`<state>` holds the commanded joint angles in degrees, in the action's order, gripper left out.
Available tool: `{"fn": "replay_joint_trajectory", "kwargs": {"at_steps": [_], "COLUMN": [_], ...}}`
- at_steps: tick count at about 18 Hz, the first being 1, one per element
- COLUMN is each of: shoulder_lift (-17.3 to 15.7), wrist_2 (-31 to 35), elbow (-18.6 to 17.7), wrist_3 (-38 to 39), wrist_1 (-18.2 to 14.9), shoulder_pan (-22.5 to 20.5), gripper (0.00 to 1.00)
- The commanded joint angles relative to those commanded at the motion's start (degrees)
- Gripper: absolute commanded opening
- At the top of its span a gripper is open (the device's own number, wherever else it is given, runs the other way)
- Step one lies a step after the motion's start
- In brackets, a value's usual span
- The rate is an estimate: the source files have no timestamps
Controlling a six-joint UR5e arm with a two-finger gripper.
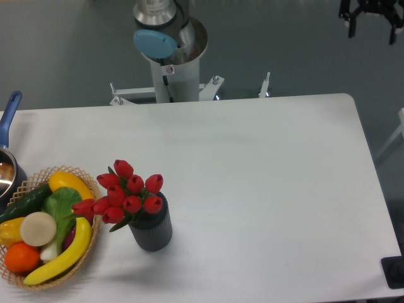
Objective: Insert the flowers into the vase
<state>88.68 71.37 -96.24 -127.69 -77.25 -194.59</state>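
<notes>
The flowers (126, 192), a bunch of red tulip buds with green leaves, stand in the vase (152, 231) and lean toward its left. The vase is a dark grey ribbed cylinder, upright on the white table (265, 189) at the front left. My gripper (372, 28) is at the top right corner of the view, beyond the table's far right corner and far from the vase. Its two black fingers stand apart with nothing between them. Its upper part is cut off by the frame edge.
A wicker basket (88, 243) of colourful fruit and vegetables sits just left of the vase, almost touching the tulips. A metal pot with a blue handle (9, 110) is at the left edge. The arm's base (173, 63) stands behind the table's far edge.
</notes>
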Motion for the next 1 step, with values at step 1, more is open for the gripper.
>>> {"fn": "replay_joint_trajectory", "kwargs": {"at_steps": [1], "shoulder_lift": [0.00], "wrist_2": [0.52], "elbow": [-0.26], "wrist_3": [-1.06], "wrist_1": [0.00], "shoulder_pan": [0.00], "gripper": [1.00]}}
